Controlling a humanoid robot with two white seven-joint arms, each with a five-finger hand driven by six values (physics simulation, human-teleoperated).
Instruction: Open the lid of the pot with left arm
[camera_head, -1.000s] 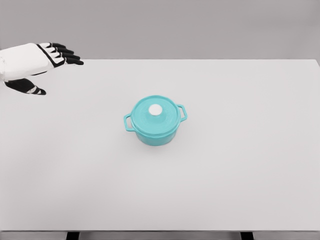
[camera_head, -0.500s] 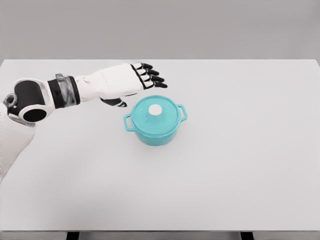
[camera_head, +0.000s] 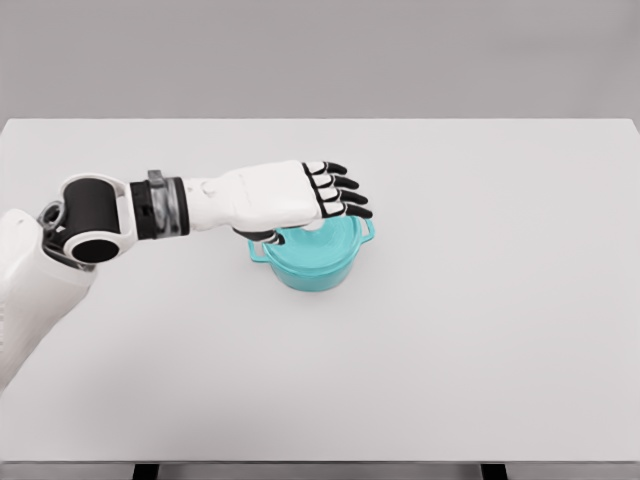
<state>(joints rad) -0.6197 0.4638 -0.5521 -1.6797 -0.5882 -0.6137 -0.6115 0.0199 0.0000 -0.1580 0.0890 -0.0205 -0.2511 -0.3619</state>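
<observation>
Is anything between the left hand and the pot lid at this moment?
Nothing visible in the head view: the left hand hangs directly over the pot, hiding the lid's knob; contact cannot be told.

A teal pot (camera_head: 318, 262), white table (camera_head: 480, 300), white robot hand (camera_head: 285, 195) with black fingertips (camera_head: 345, 183).

My left hand (camera_head: 285, 195): smooth white shell, plastic-looking, with matt black fingers (camera_head: 340, 183).
My wrist cuff (camera_head: 160, 205): grey and black bands, faint metal-like sheen.
Pot (camera_head: 315, 262), under my hand: teal, smooth, enamel-like, soft satin shine.
Lid (camera_head: 335, 238): same teal finish.
Table (camera_head: 480, 300) around the pot: pale, matt, even, no grain.
</observation>
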